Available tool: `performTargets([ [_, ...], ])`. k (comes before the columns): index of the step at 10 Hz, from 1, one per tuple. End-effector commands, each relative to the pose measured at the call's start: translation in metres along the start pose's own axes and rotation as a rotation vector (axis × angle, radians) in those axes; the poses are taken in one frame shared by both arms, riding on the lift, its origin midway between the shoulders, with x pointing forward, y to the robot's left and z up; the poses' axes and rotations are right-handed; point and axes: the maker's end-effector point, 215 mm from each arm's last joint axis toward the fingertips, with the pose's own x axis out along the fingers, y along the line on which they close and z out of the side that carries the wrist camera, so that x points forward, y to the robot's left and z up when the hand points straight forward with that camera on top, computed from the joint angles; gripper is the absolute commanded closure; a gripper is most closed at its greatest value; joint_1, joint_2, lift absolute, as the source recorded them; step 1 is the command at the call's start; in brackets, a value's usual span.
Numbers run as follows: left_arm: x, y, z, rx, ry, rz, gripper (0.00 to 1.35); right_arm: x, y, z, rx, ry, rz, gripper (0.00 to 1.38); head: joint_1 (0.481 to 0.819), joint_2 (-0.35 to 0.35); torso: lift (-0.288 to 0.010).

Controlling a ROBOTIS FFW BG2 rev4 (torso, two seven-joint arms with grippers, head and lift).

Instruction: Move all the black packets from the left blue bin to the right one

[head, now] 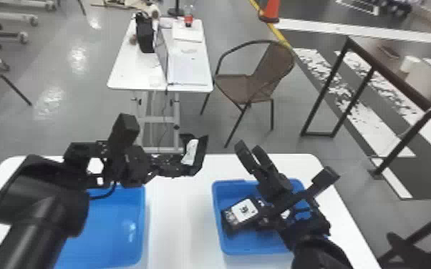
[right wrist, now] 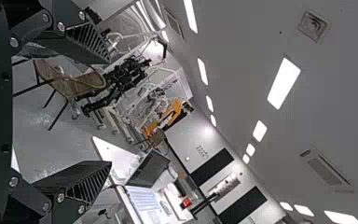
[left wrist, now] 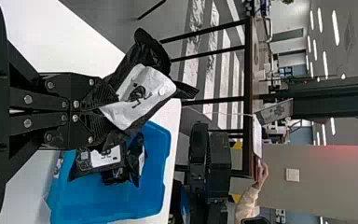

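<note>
The left gripper (left wrist: 103, 108) holds one black packet (left wrist: 144, 95) clamped high, probably so that the right gripper can take it, while the right gripper (right wrist: 111, 112) has its fingers apart.

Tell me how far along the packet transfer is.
Done: black packets lie in the right bin. Underway: the left hand grips another packet midair. Remaining: placing it with them; the left arm hides part of the left bin, so I cannot tell whether others await.
</note>
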Motion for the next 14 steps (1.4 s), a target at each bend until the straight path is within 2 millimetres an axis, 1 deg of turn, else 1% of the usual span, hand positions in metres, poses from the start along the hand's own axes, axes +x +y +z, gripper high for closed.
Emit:
performTargets([
  [1, 0.007, -0.001, 0.006, 0.001, -0.008, -0.015, 1.21, 0.014, 0.012, -0.008, 0.002, 0.02, 0.029, 0.27, 0.695, -0.181, 0.0],
  [4, 0.009, 0.0, 0.003, -0.01, -0.006, -0.022, 1.21, 0.039, 0.047, -0.018, -0.006, 0.05, 0.102, 0.22, 0.695, -0.154, 0.0],
  [6, 0.011, 0.0, 0.006, -0.017, -0.017, -0.024, 1.21, 0.049, 0.066, -0.033, -0.014, 0.093, 0.142, 0.17, 0.695, -0.127, 0.0],
  [8, 0.016, 0.001, 0.013, -0.005, -0.019, -0.036, 1.21, 0.057, 0.076, -0.045, -0.041, 0.131, 0.159, 0.08, 0.695, -0.109, 0.0],
  [10, 0.022, -0.001, 0.024, 0.013, -0.027, -0.052, 1.21, 0.059, 0.077, -0.057, -0.034, 0.157, 0.159, 0.08, 0.695, -0.096, 0.0],
  [11, 0.026, -0.003, 0.026, 0.014, -0.03, -0.065, 1.21, 0.061, 0.078, -0.059, -0.033, 0.164, 0.162, 0.11, 0.695, -0.095, 0.0],
  [12, 0.028, -0.005, 0.028, 0.016, -0.033, -0.071, 1.21, 0.063, 0.079, -0.062, -0.031, 0.174, 0.165, 0.25, 0.695, -0.096, 0.0],
  [13, 0.03, -0.007, 0.028, 0.014, -0.034, -0.078, 1.21, 0.065, 0.08, -0.062, -0.036, 0.173, 0.165, 0.71, 0.695, -0.098, 0.0],
  [14, 0.032, -0.01, 0.028, 0.012, -0.035, -0.084, 1.21, 0.067, 0.077, -0.057, -0.045, 0.151, 0.148, 0.95, 0.695, -0.099, 0.0],
])
